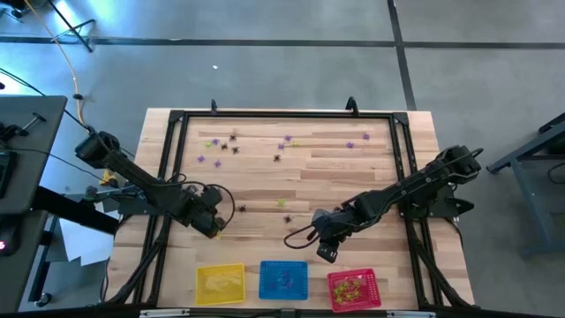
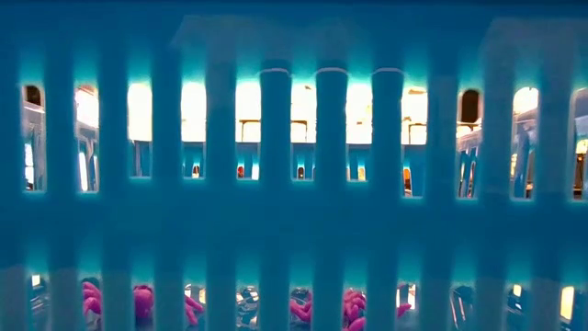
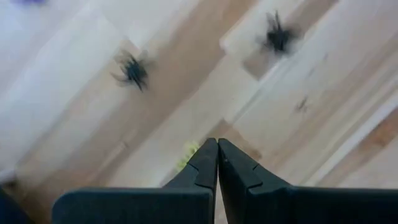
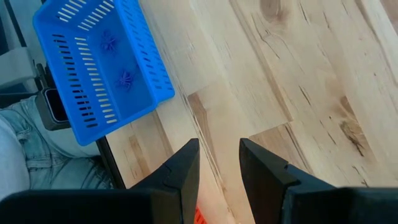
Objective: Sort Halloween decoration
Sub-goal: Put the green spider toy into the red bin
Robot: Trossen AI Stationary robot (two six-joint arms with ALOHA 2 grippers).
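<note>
Tiny spiky decorations in purple (image 1: 288,138), black (image 1: 277,158) and yellow-green (image 1: 282,202) lie scattered on the far half of the wooden table. My left gripper (image 1: 216,228) hovers near the left side, fingers shut (image 3: 217,144), with a yellow-green trinket (image 3: 188,155) at its tips. Two black trinkets (image 3: 132,70) (image 3: 275,37) lie on the wood beyond it. My right gripper (image 1: 325,252) is open (image 4: 219,149) over bare wood, between the blue basket (image 4: 102,62) and the red basket (image 1: 353,289). Nothing is between its fingers. My left gripper is shut, and a yellow-green trinket's legs (image 3: 188,155) stick out beside one finger (image 3: 205,163), just behind the tips. The fingers hide the place of contact. The fingers slant down at the table from above.
Three mesh baskets stand along the near edge: yellow (image 1: 221,284), blue (image 1: 283,279) with purple trinkets (image 4: 126,78) inside, red with yellowish pieces. The blue basket's wall (image 2: 294,221) fills the low view. A black frame (image 1: 282,113) borders the table. A person's jeans (image 4: 37,155) show beyond the near edge.
</note>
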